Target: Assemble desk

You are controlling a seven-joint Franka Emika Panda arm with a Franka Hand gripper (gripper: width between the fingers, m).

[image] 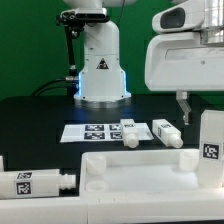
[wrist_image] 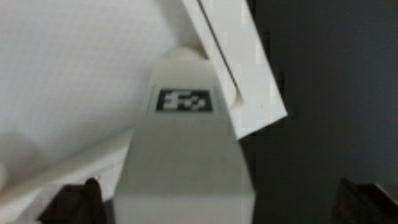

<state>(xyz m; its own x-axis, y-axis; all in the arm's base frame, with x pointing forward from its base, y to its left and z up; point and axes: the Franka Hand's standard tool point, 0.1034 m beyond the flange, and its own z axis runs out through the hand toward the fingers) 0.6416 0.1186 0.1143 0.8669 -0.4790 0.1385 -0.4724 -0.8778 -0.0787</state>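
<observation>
Black table (image: 30, 120); marker board (image: 90, 131) exterior-only; wrist view alone shows hand (wrist_image: 217, 205) spread wide astride tagged leg (wrist_image: 187, 150).

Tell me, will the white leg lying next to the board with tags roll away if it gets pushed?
Probably not: the leg looks square-sided and lies flat, so it should slide, not roll. It looks like hard plastic, so likely stiff, not floppy. Its smooth sides might slip a little in the pincer.

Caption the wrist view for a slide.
Open gripper framing a tagged white desk leg beside a white panel.
</observation>
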